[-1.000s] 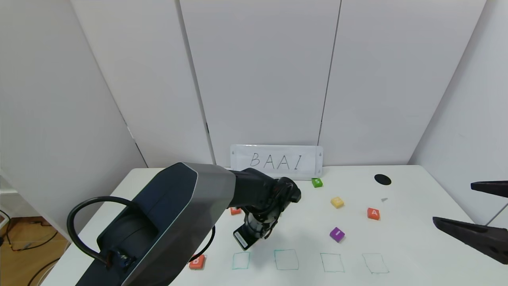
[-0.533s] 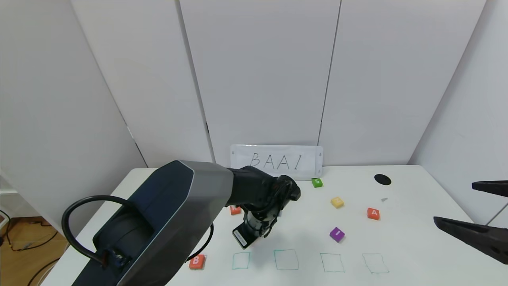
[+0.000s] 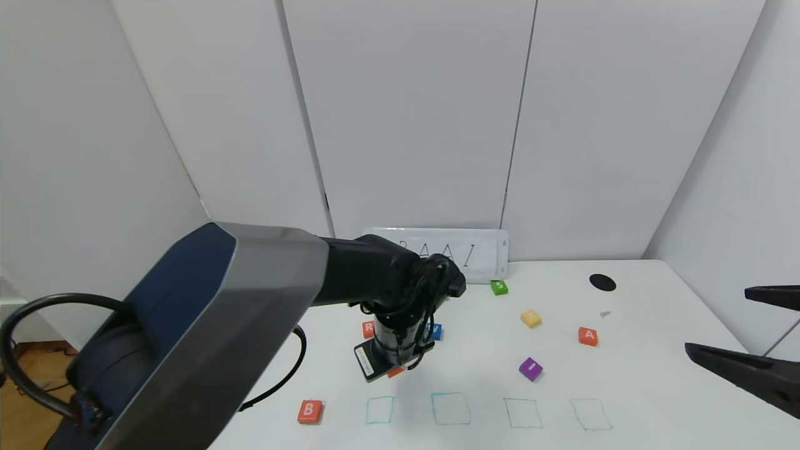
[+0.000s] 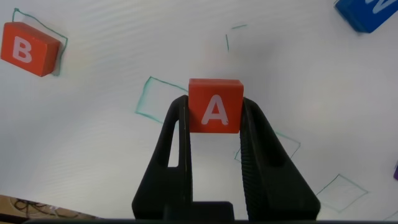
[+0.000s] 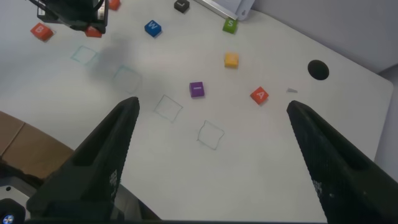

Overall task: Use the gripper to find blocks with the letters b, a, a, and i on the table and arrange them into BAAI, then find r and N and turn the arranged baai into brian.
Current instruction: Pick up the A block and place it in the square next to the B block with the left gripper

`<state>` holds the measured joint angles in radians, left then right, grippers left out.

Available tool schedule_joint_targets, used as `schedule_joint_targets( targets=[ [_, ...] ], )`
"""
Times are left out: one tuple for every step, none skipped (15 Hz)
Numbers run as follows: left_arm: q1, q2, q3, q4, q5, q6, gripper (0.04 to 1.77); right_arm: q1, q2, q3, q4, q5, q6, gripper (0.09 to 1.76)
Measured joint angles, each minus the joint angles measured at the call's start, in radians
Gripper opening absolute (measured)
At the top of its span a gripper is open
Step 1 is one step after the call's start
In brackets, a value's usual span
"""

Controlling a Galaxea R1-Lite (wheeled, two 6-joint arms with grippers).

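My left gripper is shut on an orange-red A block and holds it above the table, over the green outlines; in the head view it hangs left of centre. The B block lies at the near left. The R block sits behind the gripper. A second A block and the purple I block lie on the right. No N block can be made out. My right gripper stands open at the right edge, holding nothing.
A blue W block, a yellow block and a green S block lie farther back. A BAAI sign leans on the wall. A black disc is at the back right. Green square outlines line the near edge.
The left arm has risen and swung a little left with the A block in its jaws, uncovering the R and W blocks. The right arm has stayed still.
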<state>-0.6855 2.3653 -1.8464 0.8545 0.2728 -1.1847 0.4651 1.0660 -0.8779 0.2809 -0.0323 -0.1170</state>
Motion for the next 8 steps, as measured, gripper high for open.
schedule_joint_targets(
  targets=[
    [0.002, -0.026, 0.032, -0.005, -0.031, 0.059, 0.50, 0.004, -0.001, 0.000, 0.000, 0.000, 0.000, 1.71],
    [0.003, -0.053, 0.071, -0.018, -0.055, 0.126, 0.50, 0.006, -0.001, 0.001, 0.001, 0.000, 0.001, 1.71],
    [0.004, -0.081, 0.110, -0.036, -0.072, 0.186, 0.50, 0.007, -0.002, 0.002, 0.000, 0.000, 0.000, 1.71],
    [0.004, -0.109, 0.157, -0.062, -0.083, 0.245, 0.50, 0.008, -0.003, 0.003, 0.000, 0.000, 0.001, 1.71],
    [0.006, -0.137, 0.214, -0.109, -0.091, 0.308, 0.50, 0.008, -0.003, 0.003, 0.000, 0.000, 0.000, 1.71],
    [0.010, -0.163, 0.271, -0.165, -0.096, 0.360, 0.50, 0.008, -0.003, 0.004, 0.000, 0.000, 0.000, 1.71],
    [0.013, -0.185, 0.330, -0.230, -0.099, 0.404, 0.50, 0.009, -0.003, 0.005, 0.000, 0.000, 0.000, 1.71],
    [0.015, -0.205, 0.391, -0.304, -0.099, 0.441, 0.51, 0.010, -0.003, 0.005, 0.000, 0.000, 0.000, 1.71]
  ],
)
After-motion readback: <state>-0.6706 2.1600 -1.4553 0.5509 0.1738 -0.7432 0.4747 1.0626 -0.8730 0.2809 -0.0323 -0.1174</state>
